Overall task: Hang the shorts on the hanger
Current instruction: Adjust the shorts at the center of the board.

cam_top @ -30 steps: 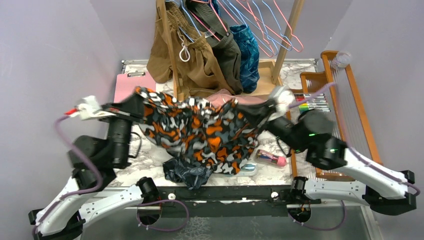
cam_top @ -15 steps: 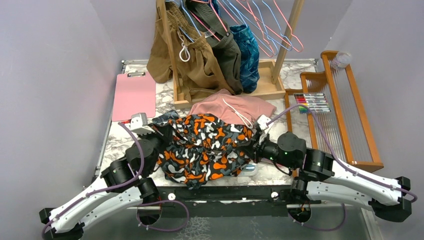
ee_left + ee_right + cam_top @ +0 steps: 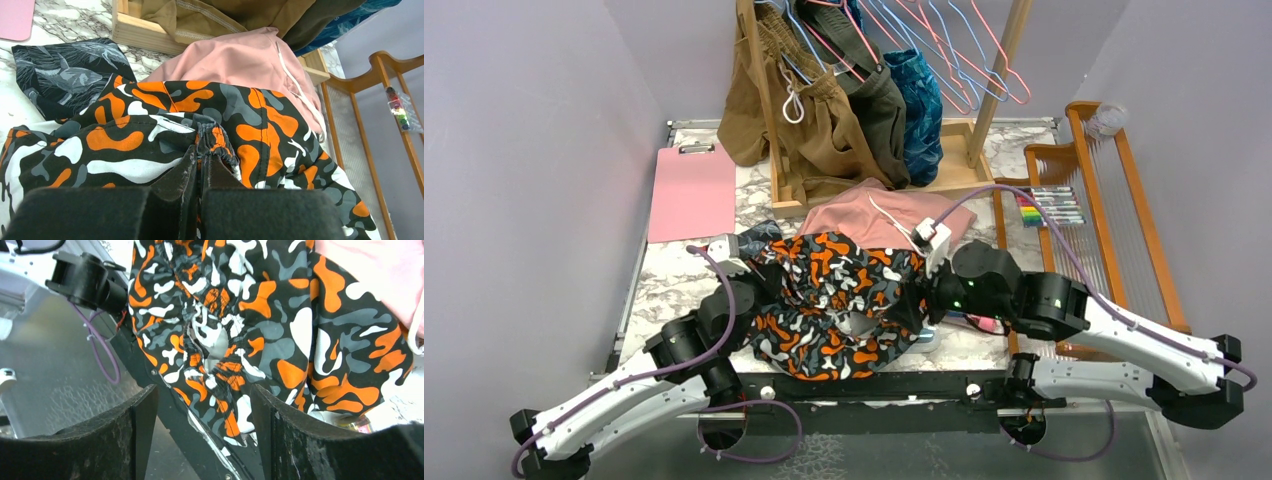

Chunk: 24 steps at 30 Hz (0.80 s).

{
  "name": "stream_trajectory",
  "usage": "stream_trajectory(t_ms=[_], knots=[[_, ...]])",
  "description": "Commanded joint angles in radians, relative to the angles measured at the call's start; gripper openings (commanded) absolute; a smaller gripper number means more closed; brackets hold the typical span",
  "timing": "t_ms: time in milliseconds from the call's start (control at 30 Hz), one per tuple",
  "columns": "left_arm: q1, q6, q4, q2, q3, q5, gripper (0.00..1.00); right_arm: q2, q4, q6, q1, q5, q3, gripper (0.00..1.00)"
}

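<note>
The camouflage shorts (image 3: pixel 834 300) lie bunched on the table near its front edge, partly over the dusty-pink shorts (image 3: pixel 894 215). My left gripper (image 3: pixel 762 278) is shut on their gathered waistband (image 3: pixel 215 142) at the left side. My right gripper (image 3: pixel 921 300) hovers open just above the shorts' right side (image 3: pixel 280 315), its fingers (image 3: pixel 145 410) wide apart and holding nothing. Pink wire hangers (image 3: pixel 864 48) hang on the rack at the back among light-blue ones; I cannot tell which is the task's hanger.
A wooden rack (image 3: pixel 769 120) at the back carries brown and dark garments. Navy shark-print shorts (image 3: pixel 65 70) lie left of the camouflage ones. A pink clipboard (image 3: pixel 692 190) lies at the left; markers (image 3: pixel 1049 205) and a wooden frame (image 3: pixel 1124 230) are at the right.
Both arms came down from holding the shorts spread in the air, and the shorts now lie bunched on the table. The right gripper opened and let go; the left stayed shut.
</note>
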Motion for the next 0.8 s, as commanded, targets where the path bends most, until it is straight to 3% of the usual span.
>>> stream_trajectory(t_ms=[0,233,533,667,767], knots=[[0.003,-0.032,0.006,-0.020,-0.010,0.016,0.00,0.142,-0.177,0.065,-0.001,0.066,0.115,0.71],[0.003,-0.042,0.007,-0.004,-0.015,0.023,0.00,0.251,-0.153,0.092,0.007,0.112,0.142,0.74],[0.004,-0.025,0.006,-0.011,-0.008,0.019,0.00,0.382,-0.259,0.089,0.049,0.227,0.180,0.73],[0.004,-0.014,0.007,-0.015,-0.006,0.015,0.00,0.396,-0.329,0.087,0.051,0.251,0.167,0.66],[0.003,-0.003,0.007,-0.013,0.000,0.014,0.00,0.386,-0.380,0.093,0.051,0.280,0.160,0.52]])
